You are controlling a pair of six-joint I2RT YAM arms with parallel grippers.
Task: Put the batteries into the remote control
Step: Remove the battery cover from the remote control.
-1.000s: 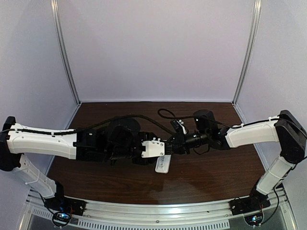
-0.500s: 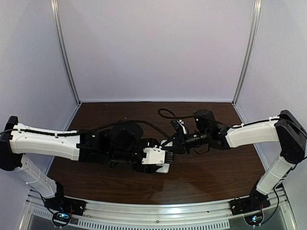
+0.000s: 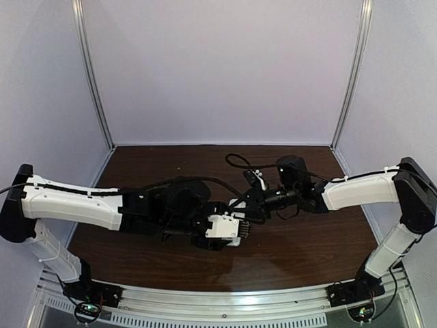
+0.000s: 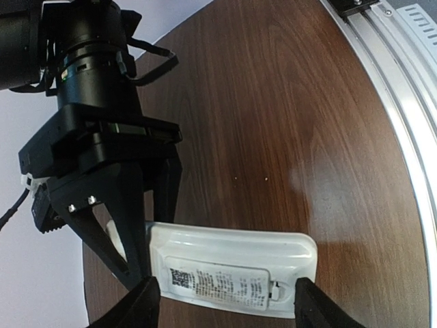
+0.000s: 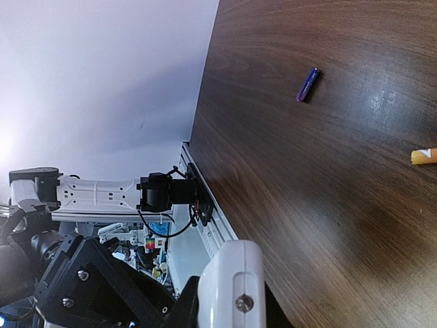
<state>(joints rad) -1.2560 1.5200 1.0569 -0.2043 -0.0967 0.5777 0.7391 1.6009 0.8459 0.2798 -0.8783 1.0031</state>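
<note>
Item: remote control point(image 4: 231, 270), white, held back-up above the table point(image 4: 273, 102) by the right end effector with its printed label showing. Whether the battery recess is standing uncovered, the left wrist view is not showing clearly. Item: left end effector point(image 4: 225, 301), hanging directly over the remote with its jaws spread wide. One finger is sitting at each short end of the handset and nothing is gripped; actual contact cannot be told. Item: right end effector point(image 4: 149, 251), black, pointing mostly sideways at the remote's left end. Its jaws are closed on the remote's end and carrying no battery. The remote's white end is showing between them. Item: the batteries, both lying loose on the bare table in the right wrist view, well apart from each other. The purple battery point(image 5: 307, 85) is lying in the open and the orange battery point(image 5: 423, 156) is being cut off by the frame edge. Step in hand, by judgement: the right arm is securing the handset and no loading is under way. Next move, by judgement: the left jaws are needing to work on the remote's battery cover. The left arm is then needing to travel to a battery, pinch it across its slim body, and bring it back aligned with the recess.
</note>
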